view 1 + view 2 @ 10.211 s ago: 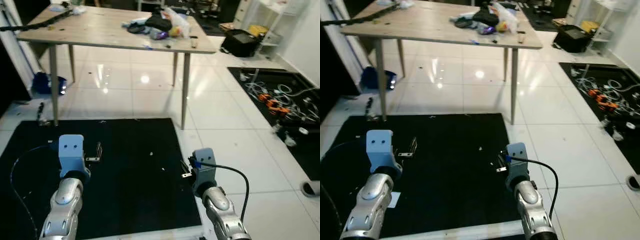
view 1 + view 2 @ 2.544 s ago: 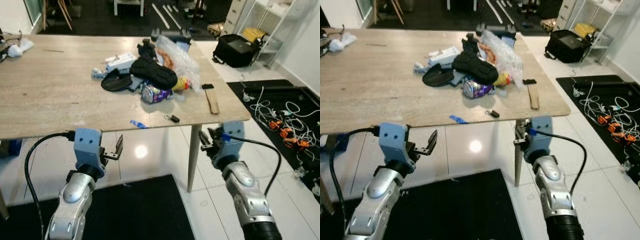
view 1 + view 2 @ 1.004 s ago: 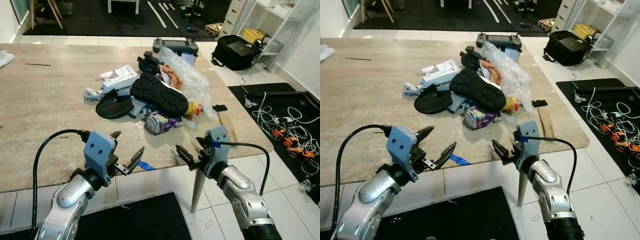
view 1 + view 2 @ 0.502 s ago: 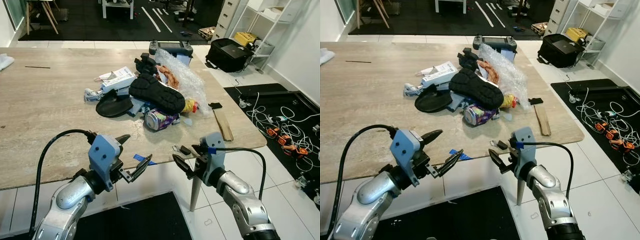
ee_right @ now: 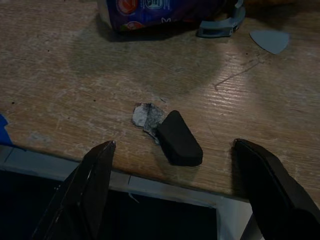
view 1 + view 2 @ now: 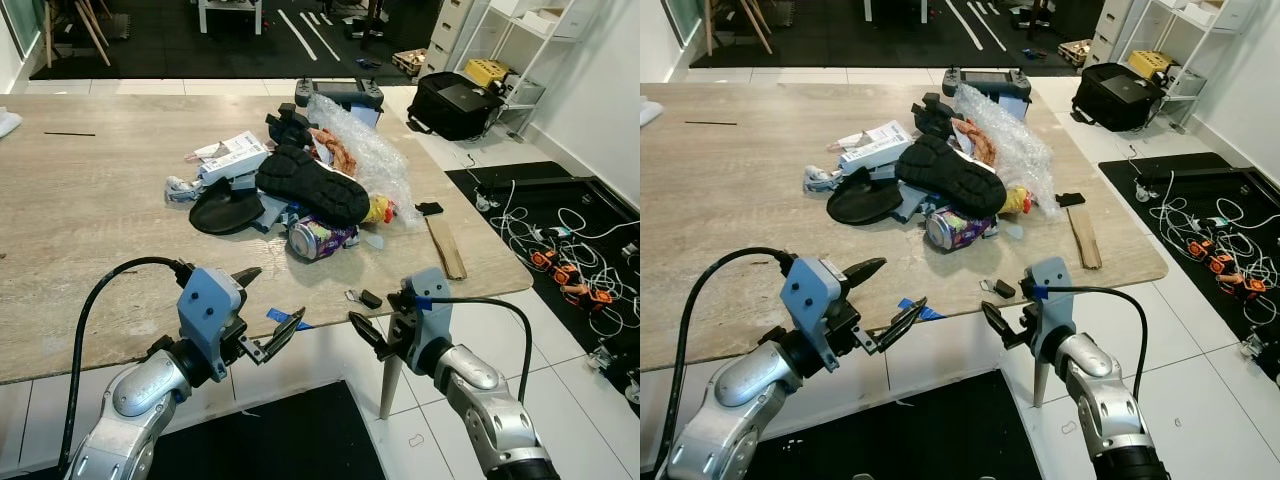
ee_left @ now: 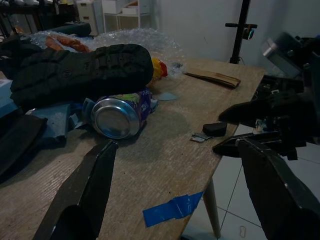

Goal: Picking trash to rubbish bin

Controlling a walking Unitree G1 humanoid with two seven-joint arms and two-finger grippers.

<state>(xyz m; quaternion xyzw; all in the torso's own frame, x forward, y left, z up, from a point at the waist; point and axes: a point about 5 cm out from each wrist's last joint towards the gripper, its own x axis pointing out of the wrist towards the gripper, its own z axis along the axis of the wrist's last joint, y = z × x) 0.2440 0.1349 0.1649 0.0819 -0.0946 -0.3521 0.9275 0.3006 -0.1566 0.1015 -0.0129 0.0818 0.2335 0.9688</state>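
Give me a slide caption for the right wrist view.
Open right gripper poised over small black wedge and foil scrap near table edge.

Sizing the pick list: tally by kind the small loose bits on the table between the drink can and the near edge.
blue tape strip: 1
black wedge-shaped piece: 1
grey crumpled scrap: 1
Total: 3

A crushed can (image 6: 318, 240), black shoe (image 6: 312, 186) and bubble wrap (image 6: 368, 160) are heaped on the counter (image 6: 90, 240) toward its right edge. Both grippers, left (image 6: 268, 322) and right (image 6: 366, 318), hover at the near edge with jaws apart. A small black piece (image 6: 370, 298) lies just beside the right one.
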